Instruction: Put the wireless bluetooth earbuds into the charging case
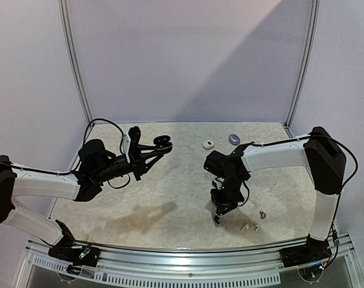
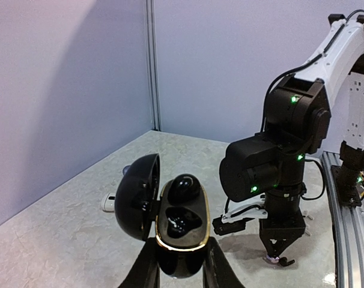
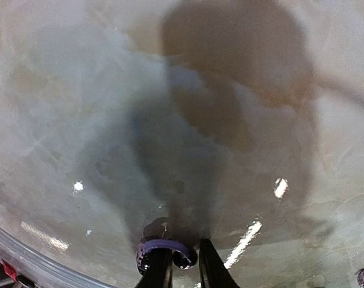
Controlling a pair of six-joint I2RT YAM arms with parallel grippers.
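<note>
Left gripper (image 2: pixel 179 259) clamped on the base of a black charging case (image 2: pixel 177 231), held off the table. The lid is swung open to its left. One black earbud (image 2: pixel 183 187) sits in the pocket farthest from the fingertips.

Right gripper (image 3: pixel 185 264) points down at the table (image 1: pixel 170 180), fingers nearly together, pinching a dark purplish earbud (image 3: pixel 161 249). To its right lie a white stemmed pair (image 1: pixel 249 227) and a second purplish earbud (image 1: pixel 262 214). Beyond it sit a white case (image 1: pixel 209 144) and a bluish case (image 1: pixel 233 138).

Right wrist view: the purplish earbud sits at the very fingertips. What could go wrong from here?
1. The purplish earbud sits off-centre, against one finger of the right gripper; it could squirt out or slip on lifting.
2. The charging case in the left gripper hangs in the air, lid open; a push while seating could shift it.
</note>
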